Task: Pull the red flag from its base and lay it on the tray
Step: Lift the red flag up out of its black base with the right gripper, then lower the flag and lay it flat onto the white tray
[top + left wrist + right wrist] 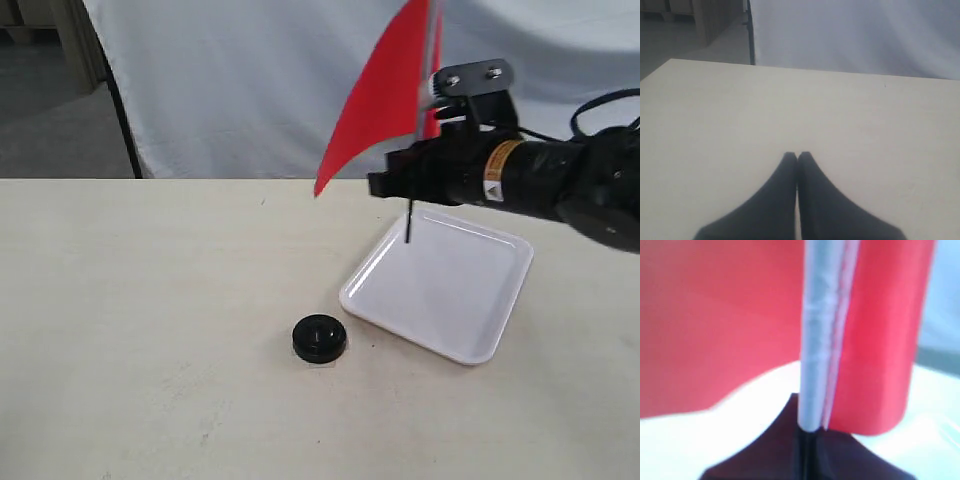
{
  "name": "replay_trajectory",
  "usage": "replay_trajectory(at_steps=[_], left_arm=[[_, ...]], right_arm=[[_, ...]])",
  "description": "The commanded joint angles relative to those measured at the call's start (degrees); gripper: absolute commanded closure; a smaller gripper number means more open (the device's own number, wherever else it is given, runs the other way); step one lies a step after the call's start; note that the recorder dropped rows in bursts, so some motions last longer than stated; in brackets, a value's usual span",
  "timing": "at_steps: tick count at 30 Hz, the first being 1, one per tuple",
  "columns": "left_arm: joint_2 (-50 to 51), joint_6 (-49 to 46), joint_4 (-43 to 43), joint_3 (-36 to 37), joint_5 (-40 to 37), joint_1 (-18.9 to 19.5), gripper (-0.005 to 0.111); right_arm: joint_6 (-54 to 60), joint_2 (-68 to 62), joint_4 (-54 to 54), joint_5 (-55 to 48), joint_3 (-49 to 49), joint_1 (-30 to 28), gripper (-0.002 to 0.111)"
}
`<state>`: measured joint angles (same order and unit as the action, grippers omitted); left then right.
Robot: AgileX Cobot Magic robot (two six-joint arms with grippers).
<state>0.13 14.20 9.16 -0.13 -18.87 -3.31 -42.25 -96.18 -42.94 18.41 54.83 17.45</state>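
right gripper [408, 178] clamped on red flag [372, 100] pole, upright over tray [480, 320], tip looks just clear, hard to tell. base [320, 338] sits beside tray, empty. tilt pole flat, lower slow before letting go. left gripper [798, 157] pinched closed, empty

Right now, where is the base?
In the exterior view the base sits on the table near the middle, just left of the tray and not touching it.
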Motion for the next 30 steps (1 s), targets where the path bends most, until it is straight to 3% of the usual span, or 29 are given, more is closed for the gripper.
replay_trajectory(at_steps=[1, 6, 13, 20, 30], left_arm=[[-0.1, -0.2, 0.0, 0.1, 0.1, -0.2, 0.107], [-0.1, -0.2, 0.0, 0.1, 0.1, -0.2, 0.107], [-0.1, -0.2, 0.0, 0.1, 0.1, -0.2, 0.107], [-0.1, -0.2, 0.0, 0.1, 0.1, -0.2, 0.107], [-0.1, -0.2, 0.0, 0.1, 0.1, -0.2, 0.107]], right_arm=[[-12.1, 0.5, -5.8, -19.0, 2.0, -3.9, 0.109], [-1.8, 0.2, -4.1, -32.6, 4.3, -4.5, 0.109], [40.2, -5.6, -0.6, -55.5, 12.4, -4.5, 0.109], [56.0, -9.6, -16.6, -53.3, 12.7, -3.2, 0.109], [58.7, -17.0, -51.4, -46.8, 12.7, -3.2, 0.109]])
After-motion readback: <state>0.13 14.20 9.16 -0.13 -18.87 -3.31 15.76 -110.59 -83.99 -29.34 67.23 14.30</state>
